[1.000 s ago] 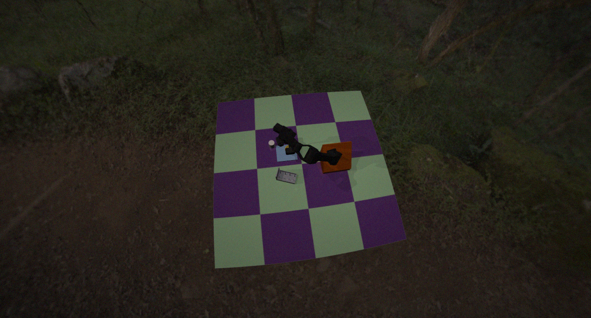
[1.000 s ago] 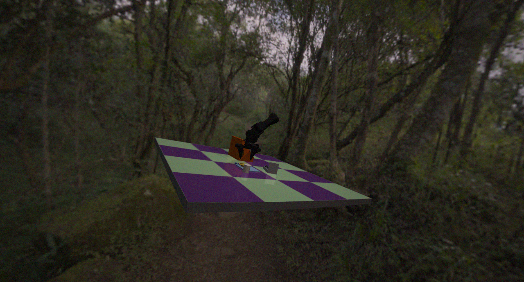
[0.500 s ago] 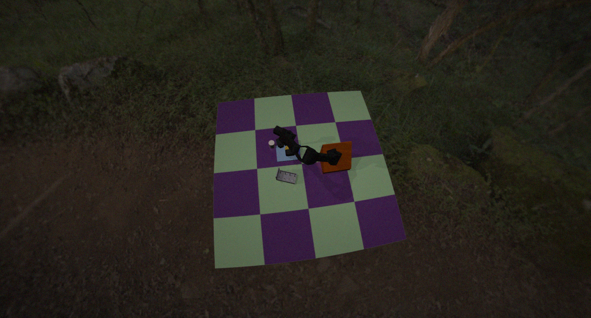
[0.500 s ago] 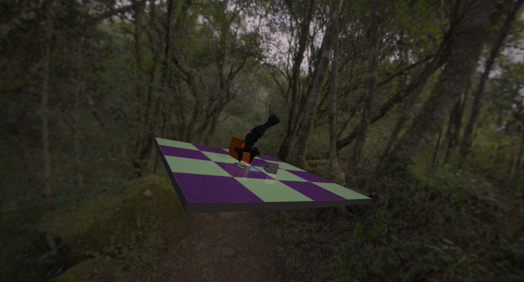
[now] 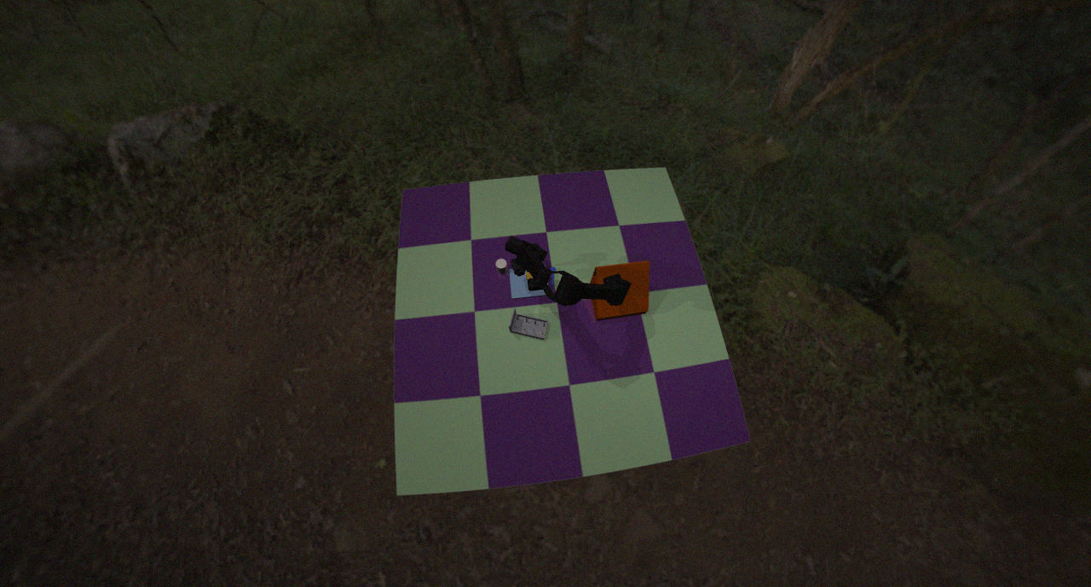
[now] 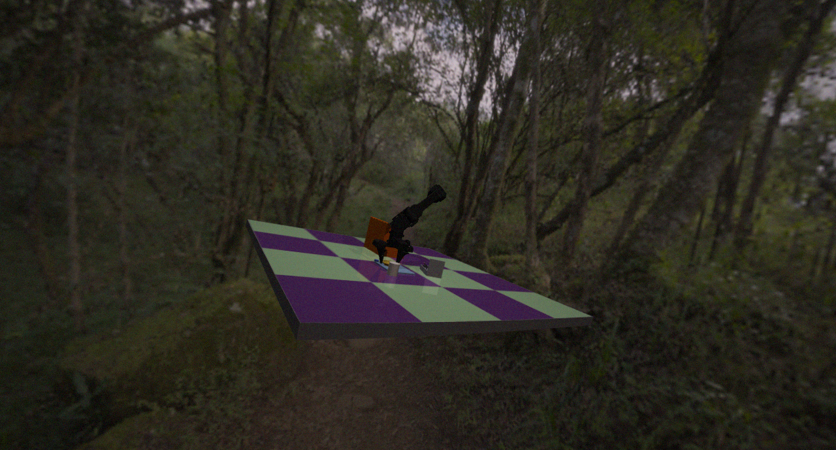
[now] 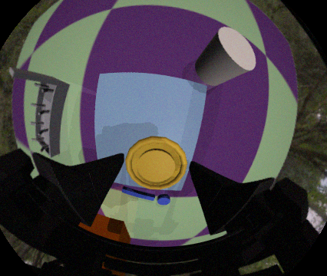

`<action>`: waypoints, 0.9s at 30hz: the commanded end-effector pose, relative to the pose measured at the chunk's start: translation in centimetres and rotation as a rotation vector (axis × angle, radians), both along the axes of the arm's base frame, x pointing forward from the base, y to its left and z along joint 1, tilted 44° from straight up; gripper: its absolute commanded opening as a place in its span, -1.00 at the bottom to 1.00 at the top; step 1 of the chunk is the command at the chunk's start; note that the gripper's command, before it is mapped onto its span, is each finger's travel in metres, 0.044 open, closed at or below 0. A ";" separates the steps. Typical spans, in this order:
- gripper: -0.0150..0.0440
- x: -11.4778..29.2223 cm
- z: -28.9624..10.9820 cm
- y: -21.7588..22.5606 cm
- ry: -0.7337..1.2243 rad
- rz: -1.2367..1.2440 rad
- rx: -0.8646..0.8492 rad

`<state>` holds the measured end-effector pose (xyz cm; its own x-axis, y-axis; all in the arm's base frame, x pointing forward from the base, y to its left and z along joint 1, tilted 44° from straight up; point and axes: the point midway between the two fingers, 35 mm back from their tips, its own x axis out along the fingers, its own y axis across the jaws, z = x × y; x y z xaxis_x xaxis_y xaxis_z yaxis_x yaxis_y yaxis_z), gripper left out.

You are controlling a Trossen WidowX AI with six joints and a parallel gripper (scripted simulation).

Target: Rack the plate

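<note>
Here the yellow plate (image 7: 156,162) lies flat on a light-blue mat (image 7: 148,107), centred between the fingertips of the wide-open, empty gripper (image 7: 156,179) above it. Beyond its right finger stands a grey cup (image 7: 225,57); the dish rack (image 7: 48,110) sits well off to its left.

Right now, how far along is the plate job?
Done: the open gripper is positioned over the round yellow plate, fingers either side. In hand: nothing; the plate lies flat on the light blue mat. Left: grasping, standing it in the grey dish rack, releasing, retreating.
</note>
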<state>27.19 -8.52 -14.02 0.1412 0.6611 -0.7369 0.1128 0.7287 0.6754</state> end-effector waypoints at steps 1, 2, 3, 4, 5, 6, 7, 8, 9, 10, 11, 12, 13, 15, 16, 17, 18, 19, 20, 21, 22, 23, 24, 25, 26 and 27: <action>0.82 -0.3 -0.3 0.4 0.010 -0.003 0.012; 0.81 -0.3 -0.3 0.4 0.010 -0.003 0.012; 0.81 -0.3 -0.3 0.4 0.010 -0.003 0.012; 0.81 -0.3 -0.3 0.4 0.010 -0.003 0.012; 0.81 -0.3 -0.3 0.4 0.010 -0.003 0.012; 0.81 -0.3 -0.3 0.4 0.010 -0.003 0.012; 0.81 -0.3 -0.3 0.4 0.010 -0.003 0.012; 0.79 -0.3 -0.3 0.4 0.010 -0.003 0.012; 0.77 -0.3 -0.3 0.4 0.010 -0.003 0.012; 0.74 -0.3 -0.3 0.4 0.010 -0.003 0.012; 0.72 -0.3 -0.3 0.4 0.010 -0.003 0.012; 0.70 -0.3 -0.3 0.4 0.010 -0.003 0.012; 0.68 -0.3 -0.3 0.4 0.010 -0.003 0.012; 0.63 -0.3 -0.3 0.4 0.010 -0.003 0.012; 0.61 -0.3 -0.3 0.4 0.010 -0.003 0.012; 0.58 -0.3 -0.3 0.4 0.010 -0.003 0.012; 0.56 -0.3 -0.3 0.4 0.010 -0.003 0.012; 0.47 -0.3 -0.3 0.4 0.010 -0.003 0.012; 0.38 -0.3 -0.3 0.4 0.010 -0.003 0.011; 0.30 -0.2 -0.1 0.1 0.010 -0.003 0.011; 0.21 -0.2 0.2 -0.3 0.010 -0.004 0.009; 0.12 -0.1 0.6 -0.8 0.011 -0.004 0.008; 0.03 -0.1 1.0 -1.3 0.011 -0.004 0.006; -0.06 0.0 1.4 -1.8 0.011 -0.005 0.005; -0.15 0.0 1.8 -2.3 0.011 -0.005 0.004; -0.24 0.0 2.2 -2.8 0.011 -0.005 0.003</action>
<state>26.70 -9.61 -13.08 0.1223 0.6773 -0.7255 0.1348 0.7128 0.6882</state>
